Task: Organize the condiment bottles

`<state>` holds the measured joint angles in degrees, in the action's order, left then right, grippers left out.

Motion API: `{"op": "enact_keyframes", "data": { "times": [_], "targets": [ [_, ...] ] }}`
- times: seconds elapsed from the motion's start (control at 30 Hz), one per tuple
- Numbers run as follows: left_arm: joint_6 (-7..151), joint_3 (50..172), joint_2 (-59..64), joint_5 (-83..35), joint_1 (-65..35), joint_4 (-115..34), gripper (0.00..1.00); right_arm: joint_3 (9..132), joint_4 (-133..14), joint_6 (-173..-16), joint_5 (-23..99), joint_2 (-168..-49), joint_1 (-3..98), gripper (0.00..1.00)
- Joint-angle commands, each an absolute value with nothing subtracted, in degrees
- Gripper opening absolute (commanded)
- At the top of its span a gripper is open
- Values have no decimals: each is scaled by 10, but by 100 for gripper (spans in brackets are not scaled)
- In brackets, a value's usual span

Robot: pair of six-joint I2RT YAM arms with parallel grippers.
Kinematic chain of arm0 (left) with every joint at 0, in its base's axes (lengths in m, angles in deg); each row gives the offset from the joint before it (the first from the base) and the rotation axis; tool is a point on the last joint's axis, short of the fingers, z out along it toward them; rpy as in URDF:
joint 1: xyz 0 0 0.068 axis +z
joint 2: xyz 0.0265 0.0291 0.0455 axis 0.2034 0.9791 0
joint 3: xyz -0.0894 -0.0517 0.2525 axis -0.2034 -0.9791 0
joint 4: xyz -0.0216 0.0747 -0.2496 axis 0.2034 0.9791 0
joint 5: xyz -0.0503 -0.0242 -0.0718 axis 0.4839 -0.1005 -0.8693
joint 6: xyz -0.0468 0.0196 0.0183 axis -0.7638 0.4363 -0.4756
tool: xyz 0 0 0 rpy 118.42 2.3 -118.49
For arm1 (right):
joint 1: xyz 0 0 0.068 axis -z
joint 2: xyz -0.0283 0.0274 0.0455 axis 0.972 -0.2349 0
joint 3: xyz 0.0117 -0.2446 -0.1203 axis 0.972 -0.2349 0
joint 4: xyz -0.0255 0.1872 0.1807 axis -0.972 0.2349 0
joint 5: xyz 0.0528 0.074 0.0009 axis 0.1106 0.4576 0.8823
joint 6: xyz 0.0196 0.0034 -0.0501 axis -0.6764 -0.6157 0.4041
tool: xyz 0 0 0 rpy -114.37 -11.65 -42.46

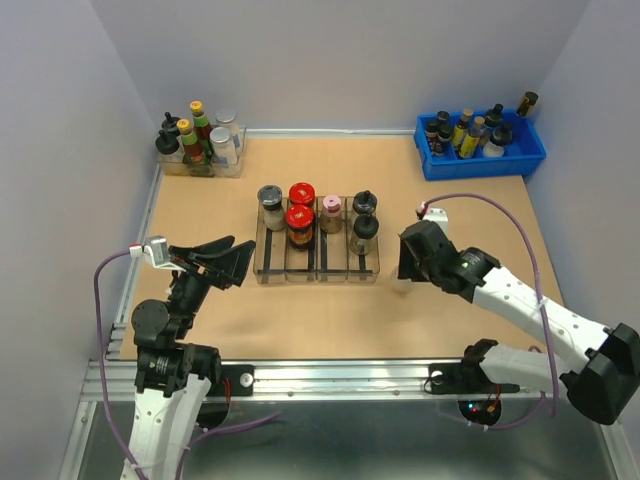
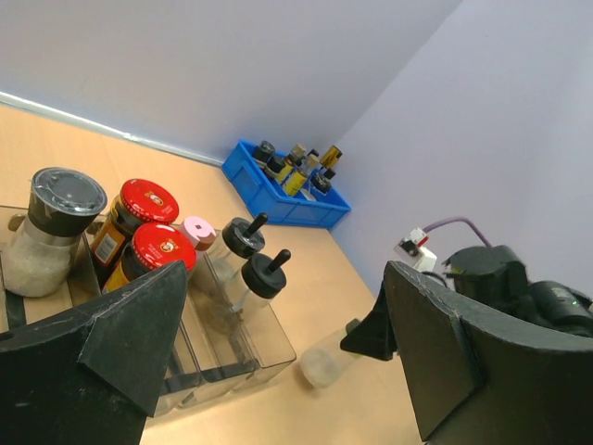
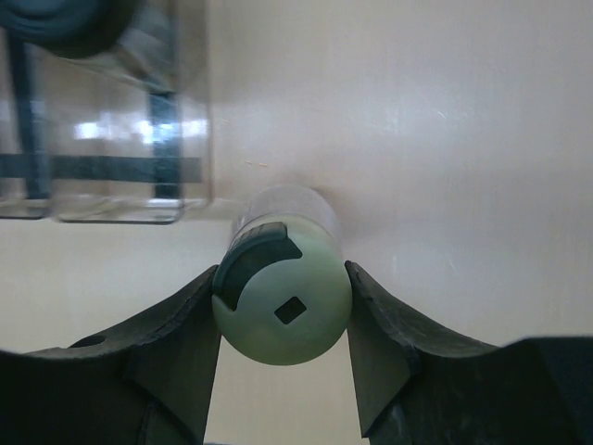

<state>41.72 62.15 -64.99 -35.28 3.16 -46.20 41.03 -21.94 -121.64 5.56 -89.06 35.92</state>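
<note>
My right gripper [image 3: 281,272] is shut on a pale-yellow-capped jar [image 3: 283,315], its fingers pressing both sides of the cap. The jar [image 2: 324,366] lies tilted, low over the table just right of the clear rack [image 1: 318,277]. In the top view the right gripper [image 1: 408,275] hides most of it. Standing in the rack are a grey-lidded jar [image 1: 271,197], two red-lidded jars [image 1: 301,193] [image 1: 299,216], a pink-capped jar [image 1: 331,205] and two black-knob jars [image 1: 364,201] [image 1: 365,225]. The left gripper [image 1: 225,262] hovers open and empty left of the rack.
A blue bin [image 1: 482,160] of slim dark bottles sits at the back right corner. A clear container [image 1: 200,165] with taller bottles stands at the back left. Walls close in on the left, back and right.
</note>
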Motion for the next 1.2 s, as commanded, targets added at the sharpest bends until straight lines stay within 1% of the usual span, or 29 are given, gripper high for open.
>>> {"op": "enact_keyframes", "data": {
  "times": [0.0,0.1,0.3,0.4,0.6,0.7,0.87,1.07,1.17],
  "targets": [
    [420,630,-652,-357,32,-486,99,519,-249,-1146,147,-864,362,0],
    [422,631,-648,-357,31,-488,99,583,-260,-1101,221,-881,362,0],
    [420,629,-642,-361,31,-498,99,628,-324,-1060,303,-979,357,0],
    [420,630,-643,-361,31,-497,99,661,-364,-1048,328,-1024,351,0],
    [422,630,-644,-358,31,-496,99,723,-378,-1020,337,-1107,337,0],
    [422,627,-646,-359,31,-496,99,752,-379,-1012,327,-1146,328,0],
    [422,622,-657,-356,31,-492,99,786,-378,-998,253,-1204,304,0],
    [431,630,-665,-348,31,-470,99,800,-371,-984,154,-1248,281,0],
    [431,630,-669,-347,31,-467,99,799,-368,-981,126,-1253,276,0]
  ]
}}
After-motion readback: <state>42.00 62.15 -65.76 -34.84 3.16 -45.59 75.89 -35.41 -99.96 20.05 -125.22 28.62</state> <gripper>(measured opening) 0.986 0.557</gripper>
